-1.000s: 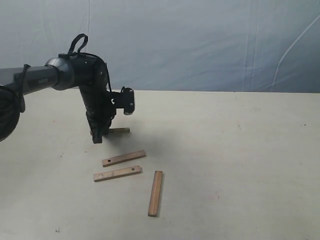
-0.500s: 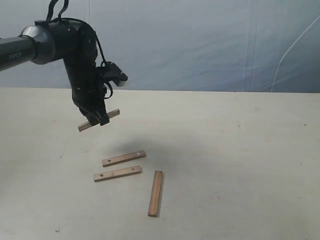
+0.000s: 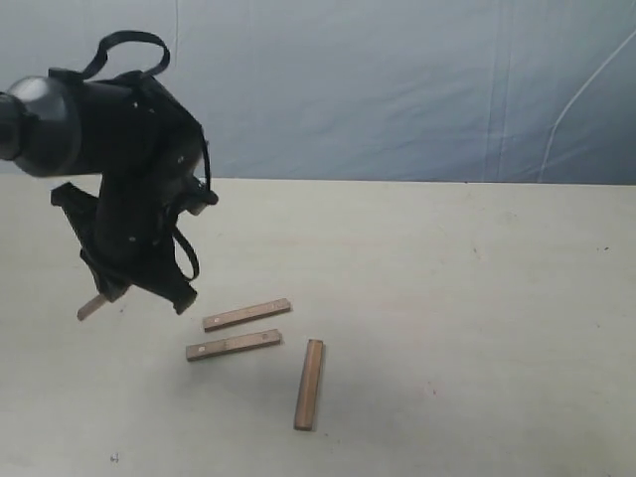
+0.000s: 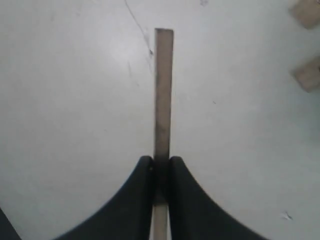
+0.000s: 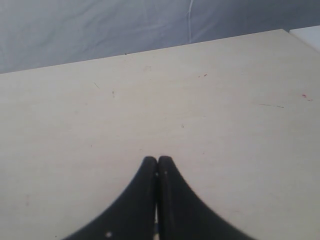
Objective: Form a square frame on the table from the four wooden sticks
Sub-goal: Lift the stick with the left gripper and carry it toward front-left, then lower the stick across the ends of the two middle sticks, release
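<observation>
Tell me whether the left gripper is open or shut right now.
The left gripper is shut on a wooden stick. In the left wrist view both fingers press the stick's sides with no gap.

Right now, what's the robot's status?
Left gripper shut on one stick. Right gripper shut, empty. Three other sticks loose on table, no frame yet. Nothing blocking.

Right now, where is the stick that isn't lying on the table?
The stick is clamped in the left gripper, over the table at the exterior view's left, left of the two parallel sticks.
</observation>
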You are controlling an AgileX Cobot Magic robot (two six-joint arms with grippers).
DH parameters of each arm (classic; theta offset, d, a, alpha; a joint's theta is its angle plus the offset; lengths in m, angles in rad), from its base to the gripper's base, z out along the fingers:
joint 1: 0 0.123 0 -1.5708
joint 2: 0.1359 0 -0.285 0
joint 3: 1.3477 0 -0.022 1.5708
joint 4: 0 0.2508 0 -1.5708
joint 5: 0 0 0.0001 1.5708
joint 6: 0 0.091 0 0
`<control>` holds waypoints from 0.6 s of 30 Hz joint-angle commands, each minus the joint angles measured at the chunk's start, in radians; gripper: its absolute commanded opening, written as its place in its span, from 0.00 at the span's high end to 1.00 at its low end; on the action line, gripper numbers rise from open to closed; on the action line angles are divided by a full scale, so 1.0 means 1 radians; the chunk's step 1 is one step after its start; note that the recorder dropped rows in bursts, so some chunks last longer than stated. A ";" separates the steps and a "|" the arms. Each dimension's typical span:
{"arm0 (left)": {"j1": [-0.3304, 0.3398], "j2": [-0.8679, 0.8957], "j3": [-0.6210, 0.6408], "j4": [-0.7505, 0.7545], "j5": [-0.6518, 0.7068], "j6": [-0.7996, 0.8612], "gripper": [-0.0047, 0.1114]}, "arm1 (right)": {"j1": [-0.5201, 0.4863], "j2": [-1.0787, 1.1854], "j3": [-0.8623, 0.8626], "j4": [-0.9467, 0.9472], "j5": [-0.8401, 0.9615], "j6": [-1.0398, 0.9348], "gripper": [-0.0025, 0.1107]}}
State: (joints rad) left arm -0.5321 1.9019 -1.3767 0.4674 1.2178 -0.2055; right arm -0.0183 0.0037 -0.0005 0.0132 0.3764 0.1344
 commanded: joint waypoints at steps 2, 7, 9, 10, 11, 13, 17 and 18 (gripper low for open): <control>-0.135 -0.057 0.160 0.009 -0.021 -0.223 0.96 | 0.000 -0.004 0.000 -0.002 -0.012 -0.001 0.99; -0.242 -0.057 0.261 0.000 -0.166 -0.471 0.96 | 0.000 -0.004 0.000 -0.002 -0.012 -0.001 0.99; -0.260 -0.057 0.281 0.006 -0.213 -0.560 0.96 | 0.000 -0.004 0.000 -0.002 -0.012 -0.001 0.99; -0.265 -0.057 0.288 0.006 -0.228 -0.590 0.96 | 0.000 -0.004 0.000 -0.002 -0.012 -0.001 0.99; -0.268 -0.057 0.293 0.001 -0.241 -0.620 0.96 | 0.000 -0.004 0.000 -0.002 -0.014 -0.001 0.99; -0.268 -0.046 0.295 -0.022 -0.250 -0.649 0.96 | 0.000 -0.004 0.000 0.000 -0.014 -0.001 0.99; -0.268 0.008 0.289 -0.008 -0.250 -0.687 0.96 | 0.000 -0.004 0.000 0.000 -0.014 -0.001 0.99; -0.268 0.030 0.275 0.014 -0.252 -0.704 0.96 | 0.000 -0.004 0.000 0.000 -0.014 -0.001 0.99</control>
State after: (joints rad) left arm -0.7954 1.9061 -1.0862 0.4524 0.9747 -0.8790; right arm -0.0183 0.0037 -0.0005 0.0132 0.3764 0.1344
